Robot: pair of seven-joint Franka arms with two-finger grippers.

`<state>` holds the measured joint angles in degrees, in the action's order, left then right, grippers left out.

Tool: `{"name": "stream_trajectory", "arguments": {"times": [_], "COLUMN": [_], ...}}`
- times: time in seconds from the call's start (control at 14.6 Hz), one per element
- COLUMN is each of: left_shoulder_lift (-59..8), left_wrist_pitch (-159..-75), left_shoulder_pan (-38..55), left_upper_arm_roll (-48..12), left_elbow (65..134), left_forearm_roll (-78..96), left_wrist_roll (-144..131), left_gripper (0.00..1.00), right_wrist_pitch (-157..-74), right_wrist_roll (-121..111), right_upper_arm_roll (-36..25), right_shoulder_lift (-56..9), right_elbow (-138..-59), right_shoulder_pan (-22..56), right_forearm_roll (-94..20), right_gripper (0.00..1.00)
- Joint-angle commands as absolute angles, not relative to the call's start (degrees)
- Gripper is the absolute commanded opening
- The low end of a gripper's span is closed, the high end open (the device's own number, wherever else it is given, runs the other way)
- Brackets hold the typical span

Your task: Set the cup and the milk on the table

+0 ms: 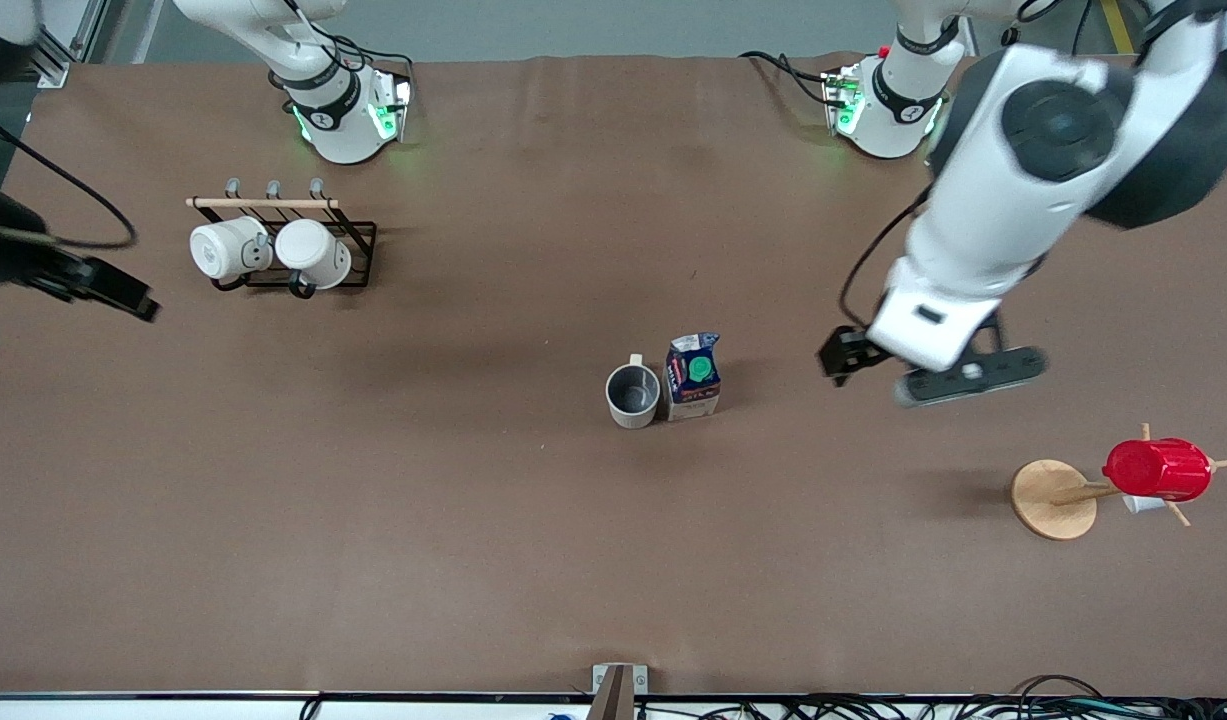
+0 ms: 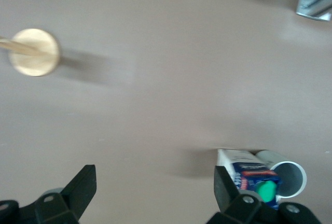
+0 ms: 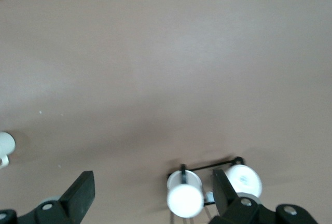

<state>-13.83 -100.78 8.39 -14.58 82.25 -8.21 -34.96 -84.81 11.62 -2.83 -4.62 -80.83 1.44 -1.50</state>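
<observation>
Mid-table, the cup [image 1: 633,396] stood upright on the brown table [image 1: 533,560], its grey inside showing and its small handle turned toward my bases. The milk [image 1: 693,376] stood touching it on the side toward my left arm's end, green label showing and the carton leaning slightly.

My left arm reached out from its base and bent down over the table, wrist turned so its camera looked straight at the surface. My left gripper [image 1: 933,372] hung in the air over bare table between the milk and the wooden stand [image 1: 1053,498], its jaws spread wide and holding nothing. In the left wrist view the two dark fingers [image 2: 82,189] framed empty table, with the carton [image 2: 255,178] and the mug [image 2: 287,178] showing just beside one of them.

A red ribbed cup [image 1: 1159,469] sat on the stand's pegs near my left arm's end.

My right arm waited at the other end, its right gripper [image 1: 103,288] in the air near the table's edge, beside the black wire rack [image 1: 291,240] carrying two white mugs [image 1: 228,248]. Its jaws were also wide apart and empty, fingers [image 3: 80,190] visible beside the rack [image 3: 207,168].
</observation>
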Motion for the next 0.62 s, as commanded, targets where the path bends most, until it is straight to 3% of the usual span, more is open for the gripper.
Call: {"name": "stream_trajectory", "arguments": {"times": [0.0, 0.34, 0.55], "left_shoulder_lift": [-8.80, -3.00, 2.01], "left_wrist_pitch": [-95.90, -89.04, -88.59], "left_shoulder_pan": [4.50, -2.45, -2.46], "left_upper_arm_roll": [-15.03, -14.94, -13.81], "left_elbow": [83.94, 84.81, 90.68], "left_forearm_roll": [-8.26, -1.52, -0.70], "left_wrist_roll": [-27.64, -15.30, -11.70], "left_gripper": [1.00, 1.00, 1.00], "right_wrist_pitch": [-84.46, -83.77, -83.76], "right_wrist_roll": [3.62, 2.99, 2.99], "right_upper_arm_roll": [-0.97, -0.88, -0.79], "right_shoulder_lift": [-1.93, -1.85, -1.85], "right_elbow": [-83.85, -84.29, -84.29], "right_shoulder_pan": [-4.03, -3.25, -3.51], "right_forearm_roll": [-0.79, -0.97, -0.97], "right_gripper": [1.00, 1.00, 1.00]}}
